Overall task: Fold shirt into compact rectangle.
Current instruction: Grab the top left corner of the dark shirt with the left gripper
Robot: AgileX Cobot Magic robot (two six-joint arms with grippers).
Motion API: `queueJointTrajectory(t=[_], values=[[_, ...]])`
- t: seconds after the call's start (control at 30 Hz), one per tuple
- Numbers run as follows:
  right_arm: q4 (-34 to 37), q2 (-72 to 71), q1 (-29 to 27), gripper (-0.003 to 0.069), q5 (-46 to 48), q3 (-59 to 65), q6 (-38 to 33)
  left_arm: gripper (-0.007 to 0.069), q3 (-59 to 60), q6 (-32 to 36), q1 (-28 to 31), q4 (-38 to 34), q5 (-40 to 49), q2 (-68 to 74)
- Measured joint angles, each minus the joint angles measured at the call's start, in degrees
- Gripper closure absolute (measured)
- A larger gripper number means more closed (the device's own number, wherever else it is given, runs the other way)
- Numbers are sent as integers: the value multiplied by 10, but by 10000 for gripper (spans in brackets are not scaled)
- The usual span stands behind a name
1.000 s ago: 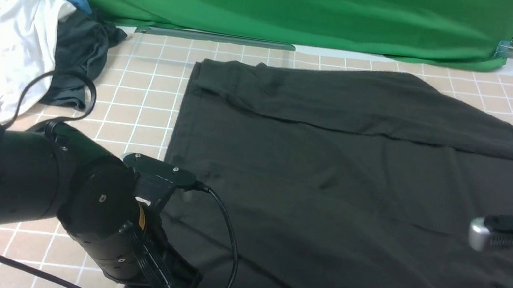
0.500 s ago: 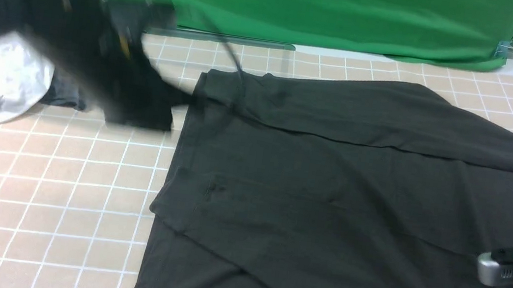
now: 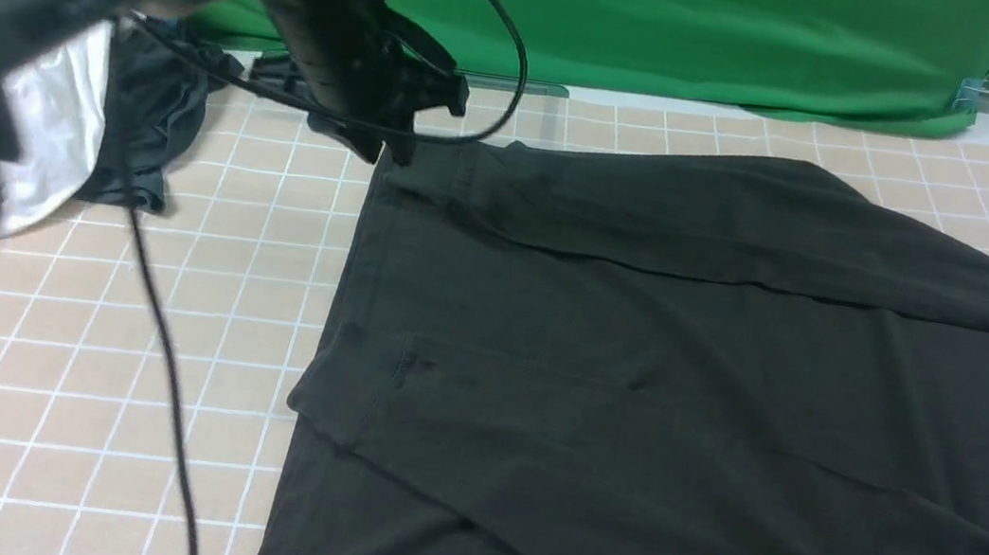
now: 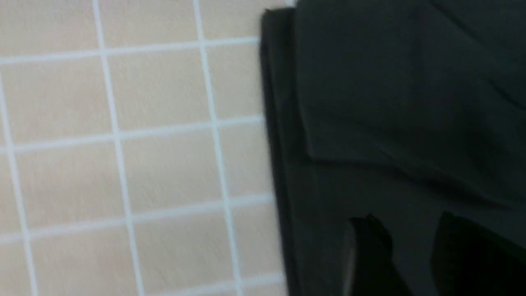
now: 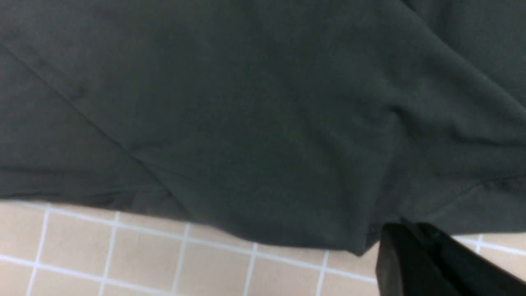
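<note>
The very dark shirt (image 3: 654,375) lies spread over the tiled table, its near-left part folded over in a diagonal layer. Its logo is hidden. My left gripper (image 3: 393,142) hovers at the shirt's far-left corner. In the left wrist view the left gripper (image 4: 411,234) is open, with only the shirt (image 4: 390,102) below its two dark fingers. My right gripper is out of the front view. In the right wrist view the right gripper (image 5: 404,230) is shut, its tips meeting the edge of the shirt (image 5: 246,123) above the tiles.
A pile with a white garment (image 3: 55,134) and a smaller dark grey garment (image 3: 146,127) lies at the far left. A green backdrop (image 3: 643,20) closes off the back. The left arm's cable (image 3: 160,348) hangs across the tiled table (image 3: 80,376).
My left arm has swung from the near-left of the shirt up to its far-left corner, leaving the near-left part folded over. The right gripper has slipped out of the front view.
</note>
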Motion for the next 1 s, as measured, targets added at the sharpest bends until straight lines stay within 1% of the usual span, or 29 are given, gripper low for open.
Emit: queueJointTrajectory(t=[0.03,0.07,0.13,0.17,0.23,0.4,0.47,0.57,0.6,0.63,0.73,0.77,0.83,0.87,0.93,1.0], values=[[0,-1,0,619,1,0,0,345,-4,0,0,2,0,0],[0,-1,0,619,4,0,0,274,-30,-13,0,21,5,27],[0,-1,0,619,4,0,0,211,-56,-17,1,29,4,53],[0,-1,0,619,3,0,0,193,-62,-17,1,30,3,58],[0,-1,0,619,0,0,0,166,-75,-18,2,29,-4,76],[3,-1,0,616,-1,0,0,160,-79,-18,2,28,-24,100],[0,-1,0,616,-1,0,0,186,-79,-18,2,23,-29,105],[0,-1,0,614,-9,0,0,254,-79,-16,2,0,-34,110],[0,-1,0,614,-11,0,0,260,-80,-16,2,-1,-35,111],[0,-1,0,614,-15,0,0,308,-81,-16,2,-12,-36,115],[0,-1,0,614,-19,0,0,419,-82,-15,2,-20,-32,118],[0,-1,0,614,-18,0,0,428,-82,-15,2,-20,-32,118],[0,-1,0,614,-21,0,1,526,-83,-12,3,-20,-27,118],[0,-1,0,614,-21,0,1,561,-87,-8,3,-20,-25,119],[0,-1,0,614,-21,0,1,594,-106,3,3,-21,-12,122],[0,-1,0,614,-21,0,1,599,-126,5,3,-23,3,122]])
